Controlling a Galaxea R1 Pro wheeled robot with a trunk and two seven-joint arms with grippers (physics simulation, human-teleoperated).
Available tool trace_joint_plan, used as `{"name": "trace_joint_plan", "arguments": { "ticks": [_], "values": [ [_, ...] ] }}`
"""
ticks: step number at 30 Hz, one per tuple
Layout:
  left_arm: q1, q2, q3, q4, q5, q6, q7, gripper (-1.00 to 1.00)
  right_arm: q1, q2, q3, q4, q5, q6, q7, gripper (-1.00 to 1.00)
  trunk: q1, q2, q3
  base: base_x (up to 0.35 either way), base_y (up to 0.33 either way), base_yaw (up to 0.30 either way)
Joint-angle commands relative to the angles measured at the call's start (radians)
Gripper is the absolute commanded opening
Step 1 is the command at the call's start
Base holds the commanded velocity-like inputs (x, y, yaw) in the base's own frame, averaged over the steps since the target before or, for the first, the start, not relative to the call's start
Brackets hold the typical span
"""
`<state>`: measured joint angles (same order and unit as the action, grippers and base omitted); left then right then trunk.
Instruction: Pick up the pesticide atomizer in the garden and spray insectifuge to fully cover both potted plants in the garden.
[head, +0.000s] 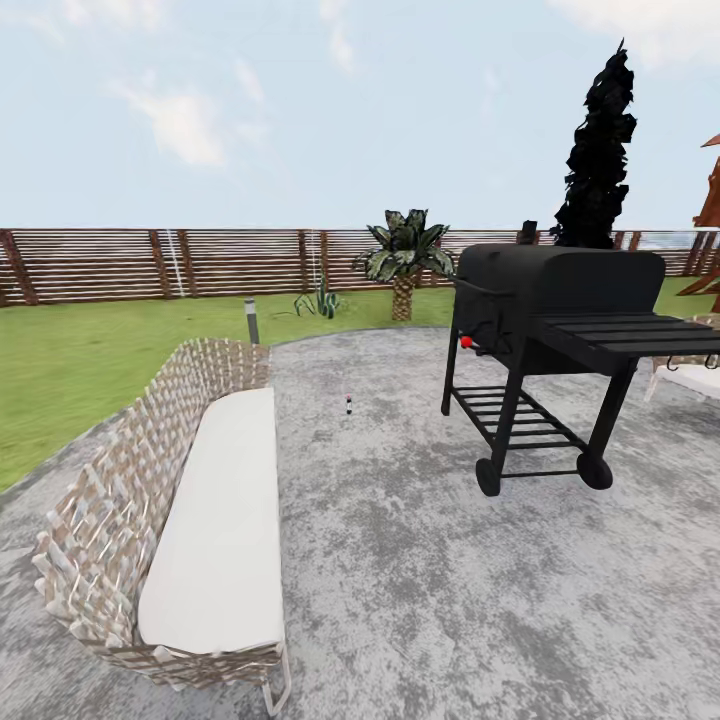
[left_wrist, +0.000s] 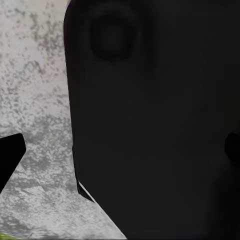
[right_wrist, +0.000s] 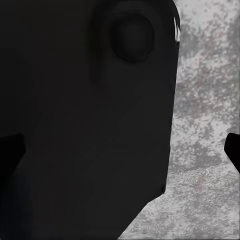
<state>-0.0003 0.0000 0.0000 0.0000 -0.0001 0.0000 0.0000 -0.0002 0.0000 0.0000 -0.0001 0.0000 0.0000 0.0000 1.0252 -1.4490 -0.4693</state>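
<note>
No readable brand or writing anywhere. Sitting upright near the middle of the head view, on the grey patio (head: 420, 590): the pesticide atomizer (head: 349, 403), tiny, whitish top over a dark body, too small for label details. Lying well apart from the woven bench (head: 160, 520) at lower left and the black grill (head: 545, 330) at right. Poking up on the lawn (head: 80, 350) by the wooden fence (head: 120, 262), upper middle: one potted plant (head: 320, 301), spiky green rosette, beside a small palm (head: 404, 255). Showing in both wrist views, dark robot bodywork over grey paving, with black fingertips (left_wrist: 9, 157) at the frame edges; can't tell whether either claw is apart or together.
</note>
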Motion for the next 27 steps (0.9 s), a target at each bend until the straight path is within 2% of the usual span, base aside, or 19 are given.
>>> {"name": "trace_joint_plan", "arguments": {
  "ticks": [1, 4, 7, 10, 23, 27],
  "values": [
    [-0.006, 0.006, 0.002, -0.006, -0.006, -0.006, -0.006, 1.0, -0.006, -0.006, -0.006, -0.006, 0.004, -0.006, 0.0, 1.0, 0.0, -0.001, -0.001, 0.0, 0.0, 0.0],
    [-0.023, 0.017, 0.002, -0.023, -0.007, -0.023, -0.008, 1.0, -0.023, -0.017, -0.019, -0.023, 0.002, -0.023, 0.001, 1.0, 0.0, -0.001, -0.001, 0.0, 0.0, 0.0],
    [-0.006, 0.0, 0.002, -0.04, 0.008, -0.038, -0.007, 1.0, -0.038, 0.0, -0.006, -0.04, 0.0, -0.028, 0.001, 1.0, 0.0, -0.001, -0.001, 0.0, 0.0, 0.0],
    [0.011, 0.0, -0.003, -0.022, 0.014, -0.044, -0.004, 1.0, -0.044, 0.011, -0.005, -0.057, 0.001, -0.011, -0.004, 1.0, 0.0, -0.001, -0.001, -0.037, -0.072, 0.0],
    [-0.018, 0.003, -0.007, -0.071, 0.001, -0.117, 0.004, 1.0, -0.044, -0.062, -0.007, -0.13, -0.001, -0.084, -0.005, 1.0, 0.0, -0.001, -0.001, -0.199, -0.22, 0.0],
    [-0.041, 0.003, -0.01, -0.094, -0.002, -0.14, 0.004, 1.0, -0.044, -0.062, -0.006, -0.153, -0.004, -0.107, -0.005, 1.0, 0.0, -0.001, -0.001, -0.068, -0.294, 0.0]
  ]
}}
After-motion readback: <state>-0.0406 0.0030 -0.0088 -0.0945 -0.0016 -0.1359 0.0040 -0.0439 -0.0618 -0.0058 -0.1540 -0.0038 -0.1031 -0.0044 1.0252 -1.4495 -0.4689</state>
